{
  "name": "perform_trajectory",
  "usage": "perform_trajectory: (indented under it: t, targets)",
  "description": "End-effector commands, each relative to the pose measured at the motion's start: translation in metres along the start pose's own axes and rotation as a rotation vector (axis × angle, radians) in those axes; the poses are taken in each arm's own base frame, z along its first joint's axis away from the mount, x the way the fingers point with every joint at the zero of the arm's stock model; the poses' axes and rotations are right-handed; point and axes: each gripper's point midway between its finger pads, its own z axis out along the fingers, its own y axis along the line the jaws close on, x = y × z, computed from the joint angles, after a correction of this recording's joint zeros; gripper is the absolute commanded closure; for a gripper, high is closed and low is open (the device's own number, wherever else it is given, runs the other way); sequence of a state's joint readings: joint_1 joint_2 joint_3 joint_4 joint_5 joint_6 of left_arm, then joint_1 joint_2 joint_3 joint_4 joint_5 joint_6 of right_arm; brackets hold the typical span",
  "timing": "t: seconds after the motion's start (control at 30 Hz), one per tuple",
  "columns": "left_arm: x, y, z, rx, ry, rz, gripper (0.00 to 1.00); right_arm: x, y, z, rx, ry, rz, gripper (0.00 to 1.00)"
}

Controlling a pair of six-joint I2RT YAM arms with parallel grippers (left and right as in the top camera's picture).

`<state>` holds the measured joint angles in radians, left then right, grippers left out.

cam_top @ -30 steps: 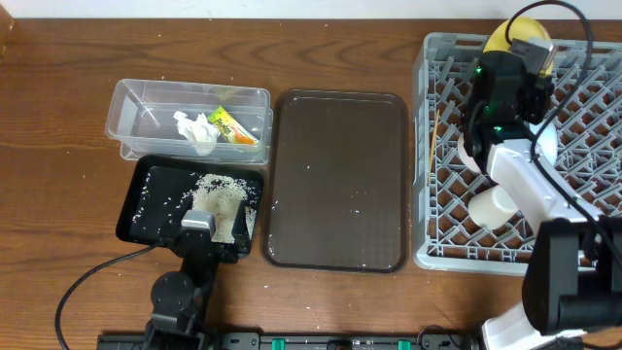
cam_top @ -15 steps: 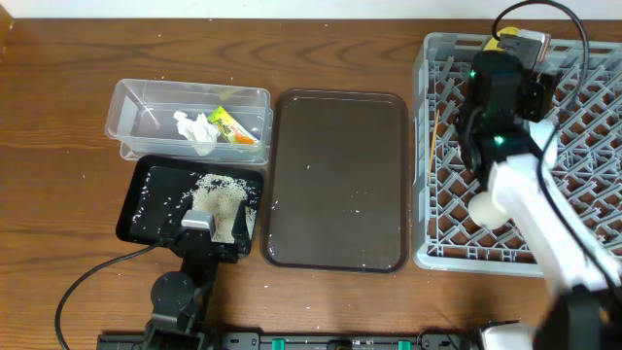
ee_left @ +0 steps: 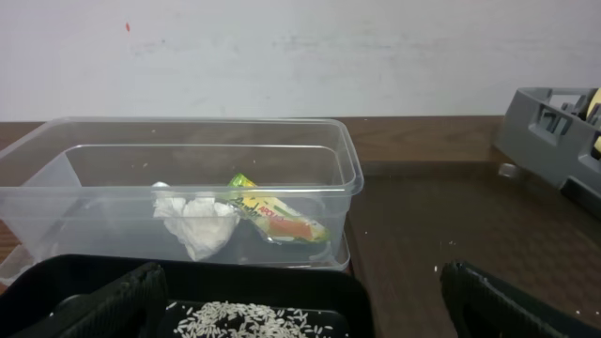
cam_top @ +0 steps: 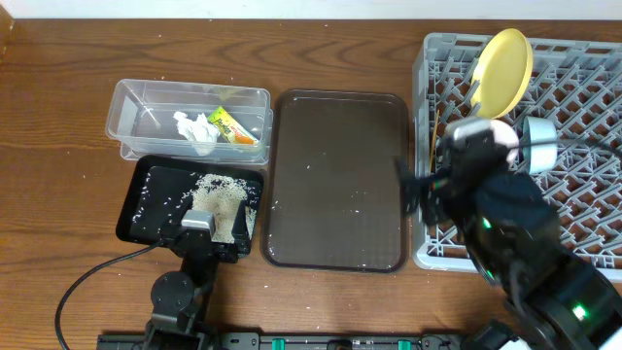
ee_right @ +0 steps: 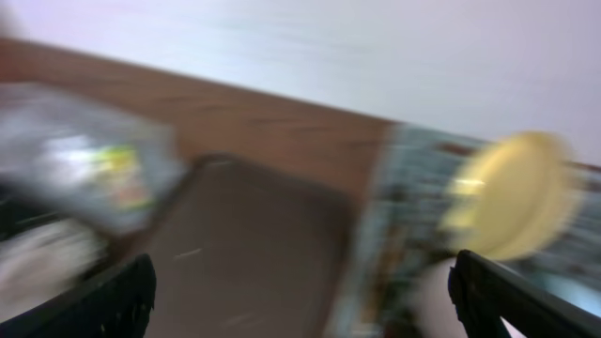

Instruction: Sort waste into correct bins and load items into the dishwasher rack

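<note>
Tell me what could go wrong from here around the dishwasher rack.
The yellow plate stands on edge at the rack's back; a knock could tip it. The right arm hangs over the rack's left wall beside the chopsticks and might snag them. Its wrist view is blurred, so clearance is uncertain.

You're at a robot lab station staged as a kitchen clean-up. A brown wooden bench (cam_top: 58, 117) stands against a plain white wall (ee_left: 282, 47) – a black arm (cam_top: 180, 287) is mounted at its near edge, and a black cable (cam_top: 97, 264) loops across the wood. The kitchen side is props: a grey dishwasher rack (cam_top: 583, 107) stands straight on the bench, with a clear tub (cam_top: 131, 97) and a black tray (cam_top: 146, 209) beside a brown serving tray (cam_top: 335, 175).
</note>
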<state>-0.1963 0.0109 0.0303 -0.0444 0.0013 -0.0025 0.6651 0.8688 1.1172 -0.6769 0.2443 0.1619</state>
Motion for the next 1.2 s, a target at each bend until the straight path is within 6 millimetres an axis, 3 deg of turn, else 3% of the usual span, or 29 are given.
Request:
perform_trajectory:
  t: [0.0,0.07,0.2,0.37,0.5,0.67,0.93,1.17]
  targets:
    - [0.017,0.003,0.002,-0.009,0.045,0.008,0.04,0.007,0.054,-0.024,-0.320,0.034,0.043,0.01]
    - [0.017,0.003,0.002,-0.009,0.045,0.008,0.05,0.012,0.064,-0.035,-0.394,0.052,0.035,0.01]
    - [0.017,0.003,0.002,-0.009,0.045,0.008,0.05,0.010,0.050,-0.037,-0.320,0.010,-0.071,0.01]
    - [0.017,0.003,0.002,-0.009,0.045,0.008,0.05,0.004,0.021,-0.039,-0.161,-0.035,-0.123,0.01]
    - [0.017,0.003,0.002,-0.009,0.045,0.008,0.05,0.010,-0.001,-0.050,-0.070,-0.028,-0.119,0.01]
    - [0.017,0.003,0.002,-0.009,0.045,0.007,0.05,0.020,-0.048,-0.062,0.082,-0.077,-0.028,0.01]
    - [0.017,0.003,0.002,-0.010,0.045,0.008,0.04,0.090,-0.098,-0.060,0.250,-0.055,0.101,0.01]
    - [0.017,0.003,0.002,-0.009,0.045,0.008,0.05,0.143,-0.119,-0.040,0.328,-0.119,0.137,0.01]
